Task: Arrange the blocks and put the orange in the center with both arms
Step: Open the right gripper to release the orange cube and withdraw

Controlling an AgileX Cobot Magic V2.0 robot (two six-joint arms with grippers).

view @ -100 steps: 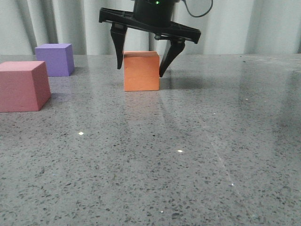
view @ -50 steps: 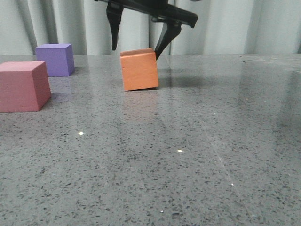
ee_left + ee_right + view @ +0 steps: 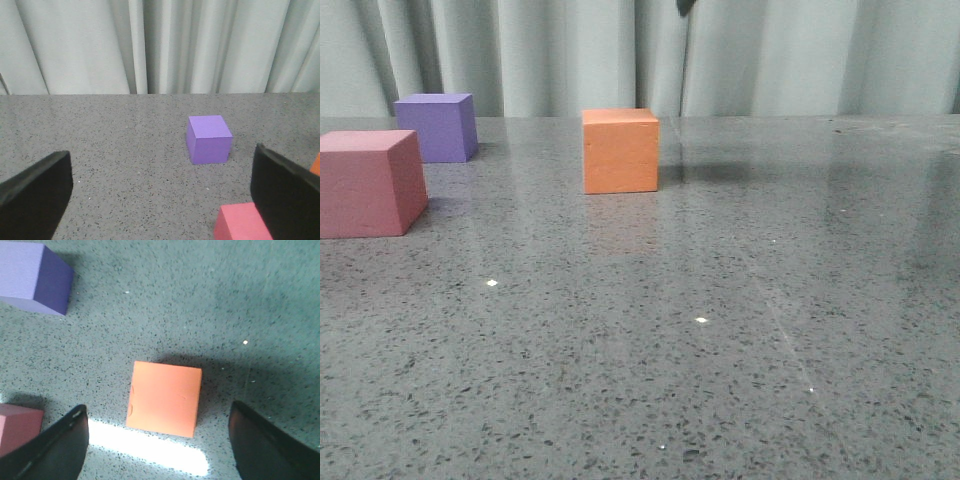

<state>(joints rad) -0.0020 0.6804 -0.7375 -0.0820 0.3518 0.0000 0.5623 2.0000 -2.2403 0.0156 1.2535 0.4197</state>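
The orange cube (image 3: 620,151) stands flat on the grey table, free of any grip; the right wrist view shows it from above (image 3: 164,398). The purple cube (image 3: 439,126) sits at the far left, the pinkish-red cube (image 3: 370,183) nearer at the left edge. My right gripper (image 3: 159,450) is open and empty, high above the orange cube; only a fingertip (image 3: 685,6) shows at the top of the front view. My left gripper (image 3: 162,200) is open and empty, facing the purple cube (image 3: 210,139), with the pinkish-red cube (image 3: 242,221) beside its one finger.
A pale curtain (image 3: 790,55) hangs behind the table's far edge. A bright light reflection (image 3: 150,447) lies on the speckled tabletop (image 3: 720,330) under the right gripper.
My right gripper rose from around the orange cube and left the front view almost fully. The cube tipped briefly as the fingers lifted, then settled flat again.
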